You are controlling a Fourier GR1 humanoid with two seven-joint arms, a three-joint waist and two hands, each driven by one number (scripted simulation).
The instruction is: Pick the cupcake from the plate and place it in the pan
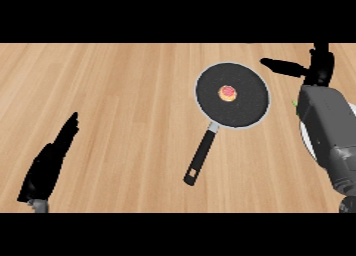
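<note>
Cupcake [227,93]: we found it lying in the pan [244,112], near its centre.
Plate [307,140]: we saw only a white rim under the right forearm.
Right hand [314,67]: fingers spread, holding nothing, beside the pan.
Left hand [52,160]: fingers straight, resting lower left.

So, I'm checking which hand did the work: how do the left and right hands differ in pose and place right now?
The left hand sits low at the view's left, fingers straight, far from the pan. The right hand is up at the right, just beyond the pan's rim, thumb spread toward it. The right forearm covers most of the plate; the left covers nothing. Both are black, open and hold nothing; the cupcake lies in the pan.
</note>
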